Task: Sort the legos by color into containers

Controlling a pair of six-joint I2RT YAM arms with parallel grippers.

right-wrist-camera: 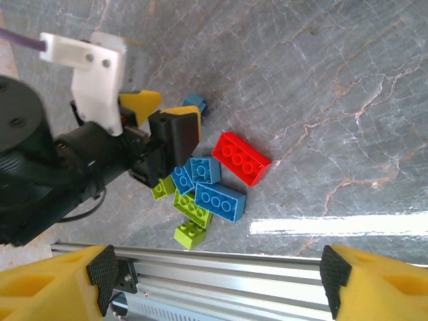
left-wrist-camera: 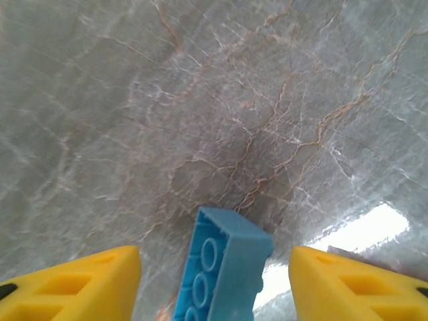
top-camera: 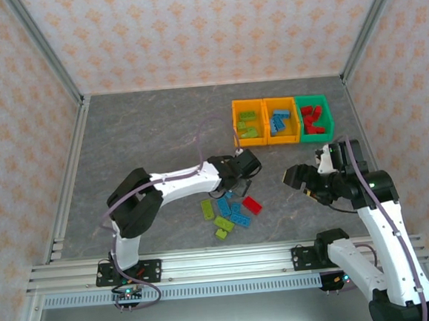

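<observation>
A blue lego (left-wrist-camera: 224,267) stands tilted on edge between my left gripper's (left-wrist-camera: 214,259) yellow fingers, with a gap on each side; the jaws are open. That gripper (top-camera: 246,174) hovers just past the loose pile of legos (top-camera: 230,213). In the pile lie a red brick (right-wrist-camera: 241,158), blue bricks (right-wrist-camera: 219,200) and lime green ones (right-wrist-camera: 192,208). My right gripper (right-wrist-camera: 214,281) is open and holds nothing, raised to the right of the pile (top-camera: 296,175). At the back stand the containers: an orange bin (top-camera: 249,122) with green legos, an orange bin (top-camera: 281,119) with blue ones, and a green bin (top-camera: 314,117) with red ones.
An aluminium rail (top-camera: 222,262) runs along the near table edge, close below the pile. Patterned walls and metal posts close in the grey marbled table (top-camera: 146,143). The left arm (top-camera: 179,182) stretches across the table's middle.
</observation>
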